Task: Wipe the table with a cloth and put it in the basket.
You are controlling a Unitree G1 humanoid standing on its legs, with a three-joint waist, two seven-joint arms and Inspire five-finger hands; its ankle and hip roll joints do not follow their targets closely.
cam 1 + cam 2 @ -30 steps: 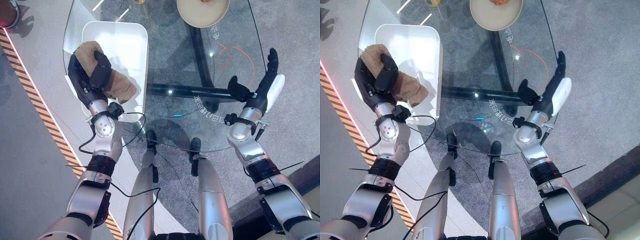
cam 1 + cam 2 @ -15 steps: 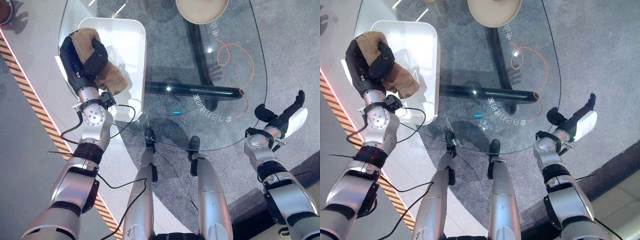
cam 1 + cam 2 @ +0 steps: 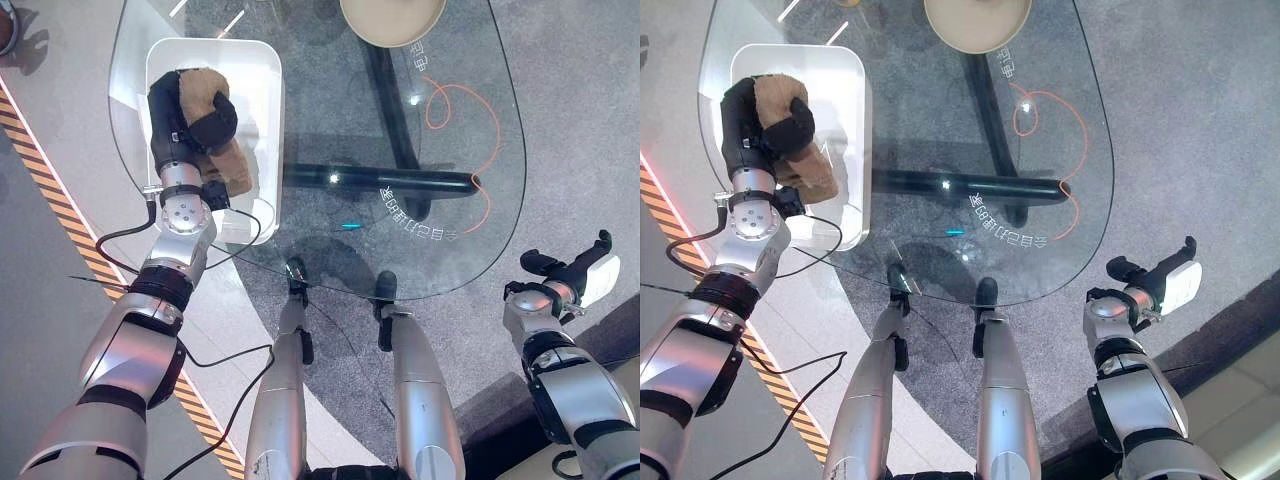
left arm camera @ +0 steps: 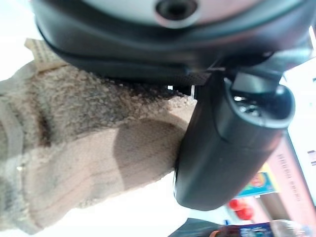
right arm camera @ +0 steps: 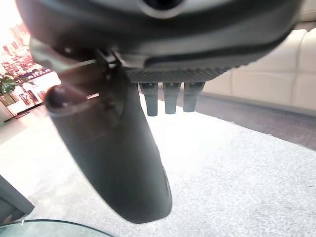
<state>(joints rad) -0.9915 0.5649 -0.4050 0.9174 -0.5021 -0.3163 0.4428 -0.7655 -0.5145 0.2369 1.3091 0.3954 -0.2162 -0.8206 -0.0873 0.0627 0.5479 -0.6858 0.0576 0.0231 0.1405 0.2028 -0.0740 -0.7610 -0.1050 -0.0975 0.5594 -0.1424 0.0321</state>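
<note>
Glass bench (image 3: 440, 200) carries a white basket (image 3: 262, 120) at its left end and a tan bowl (image 3: 392, 18) at the far edge (cut off by the frame). Left hand (image 3: 185, 120) is over the basket, thumb and fingers (image 4: 227, 148) clenched round the brown cloth (image 4: 74, 158); cloth's tail hangs inside the basket. Right hand (image 3: 1160, 285) is off the bench's near right edge, fingers straight, holding nothing.

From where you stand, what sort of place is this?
Probably a showroom or lounge: a glass table on grey carpet, a cream sofa and striped floor tape. Your left hand holds the cloth over a white basket.
</note>
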